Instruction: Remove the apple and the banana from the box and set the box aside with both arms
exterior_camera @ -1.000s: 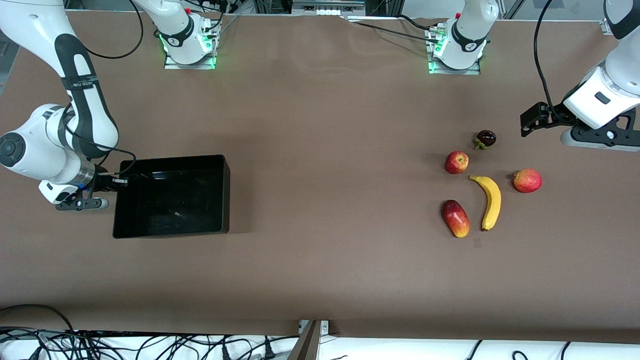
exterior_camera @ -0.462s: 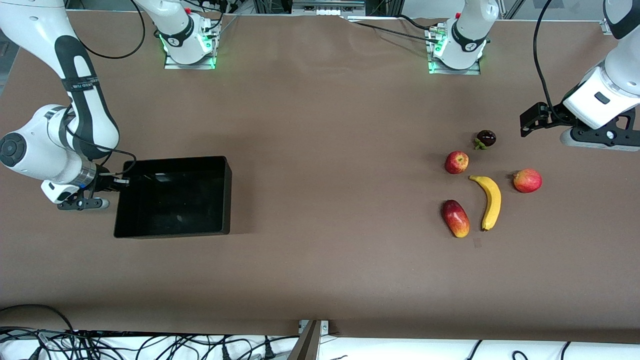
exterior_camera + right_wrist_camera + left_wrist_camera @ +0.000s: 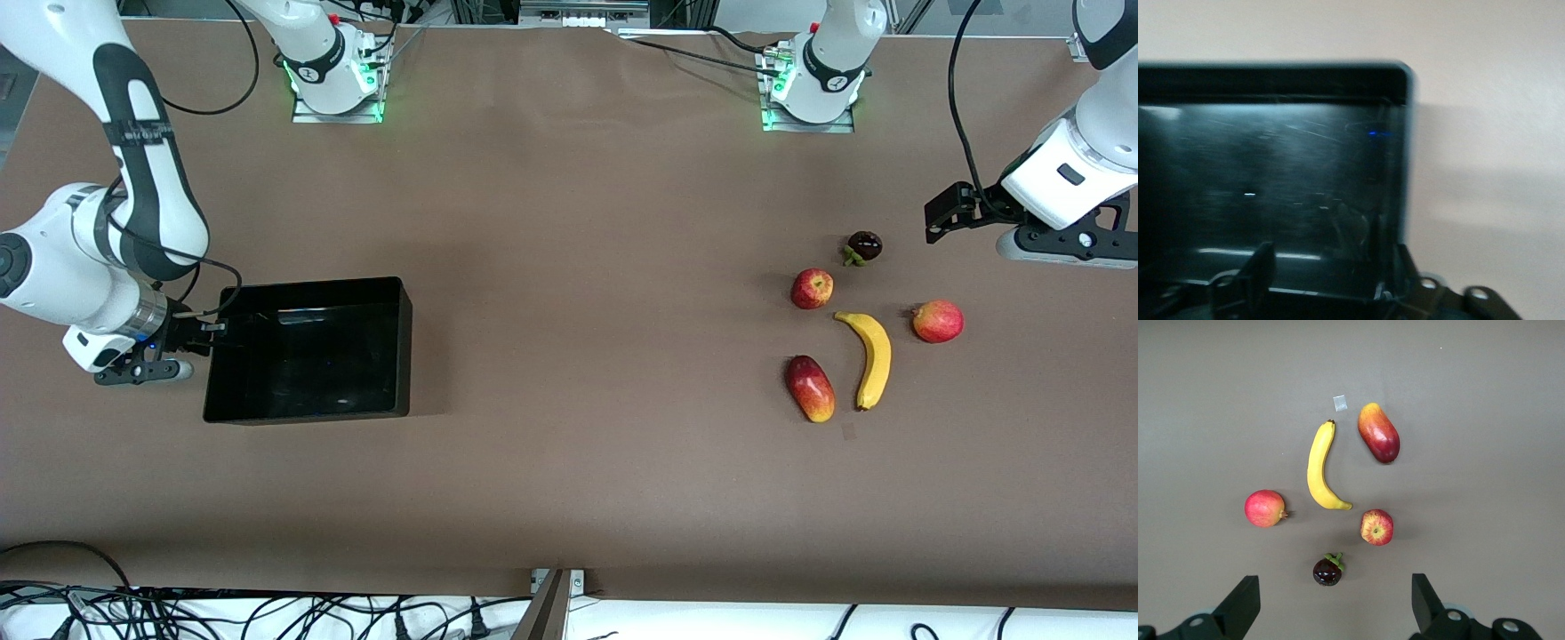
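The black box (image 3: 307, 414) stands toward the right arm's end of the table. My right gripper (image 3: 210, 327) is open at its end wall. In the right wrist view one finger (image 3: 1261, 263) is inside the box (image 3: 1271, 83) and the other is at the wall, with the gripper (image 3: 1331, 263) holding nothing. The yellow banana (image 3: 874, 360) and the apple (image 3: 812, 289) lie toward the left arm's end. My left gripper (image 3: 944, 218) hangs high over the table by the fruits, open and empty (image 3: 1335, 599). It looks down on the banana (image 3: 1318, 470) and the apple (image 3: 1377, 527).
A mango (image 3: 810, 388) lies beside the banana, nearer the front camera than the apple. A round red fruit with a crown (image 3: 938, 321) lies beside the banana toward the left arm's end. A small dark fruit (image 3: 863, 246) lies farthest. Bare brown table separates box and fruits.
The box slid a little toward the middle of the table with the right gripper at its end wall, then stopped. The right wrist then drew back slightly. The left arm has not moved.
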Robot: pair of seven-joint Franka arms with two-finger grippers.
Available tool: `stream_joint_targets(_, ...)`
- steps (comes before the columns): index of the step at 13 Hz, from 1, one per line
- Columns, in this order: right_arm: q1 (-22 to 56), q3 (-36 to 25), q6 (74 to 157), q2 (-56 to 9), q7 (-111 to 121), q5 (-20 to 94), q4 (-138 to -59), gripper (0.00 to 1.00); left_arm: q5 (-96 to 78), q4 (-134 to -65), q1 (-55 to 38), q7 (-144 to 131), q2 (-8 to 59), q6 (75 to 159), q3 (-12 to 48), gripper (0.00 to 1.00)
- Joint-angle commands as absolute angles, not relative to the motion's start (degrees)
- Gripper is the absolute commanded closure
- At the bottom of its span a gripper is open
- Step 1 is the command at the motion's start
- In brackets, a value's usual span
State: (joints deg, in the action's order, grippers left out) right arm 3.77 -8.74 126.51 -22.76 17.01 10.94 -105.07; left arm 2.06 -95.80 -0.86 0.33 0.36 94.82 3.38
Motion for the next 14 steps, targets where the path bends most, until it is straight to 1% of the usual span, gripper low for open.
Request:
stream_joint_targets(1,6.2,-8.7,115.8,-20.7,11.4,8.3,-97.8,0.00,1.1,-96.0,-1.0,-0.2,-0.4,94.7,3.3,0.00)
stream_joint_targets(2,7.3,-8.6,111.8,-19.5,9.5,8.0,-95.6,0.00,1.1,-96.0,-1.0,-0.2,-0.4,94.7,3.2,0.00)
stream_joint_targets(3,8.1,-8.6,109.4,-17.4,8.4,8.0,-95.3,0.00,1.1,-96.0,-1.0,-0.2,-0.4,94.7,3.2,0.00)
stream_joint_targets(5,9.3,-8.5,106.4,-12.5,6.7,7.5,-95.5,0.00,1.1,-96.0,-1.0,-0.3,-0.4,94.7,3.3,0.00)
stream_joint_targets(7,9.8,-8.5,100.7,-6.8,6.2,5.8,-95.4,0.00,1.1,-96.0,-1.0,-0.4,-0.4,94.7,3.3,0.00)
stream_joint_targets(9,9.9,-7.0,95.8,-2.1,5.5,5.1,-95.8,0.00,1.1,-96.0,-1.0,-0.4,-0.4,94.7,3.3,0.00)
stream_joint_targets(10,9.9,-6.9,94.1,-1.1,5.6,4.7,-95.7,0.00,1.1,-96.0,-1.0,-0.3,-0.4,94.7,3.2,0.00)
stream_joint_targets(14,10.4,-5.6,94.4,-1.1,4.4,1.8,-94.1,0.00,1.1,-96.0,-1.0,-0.3,-0.4,94.7,3.2,0.00)
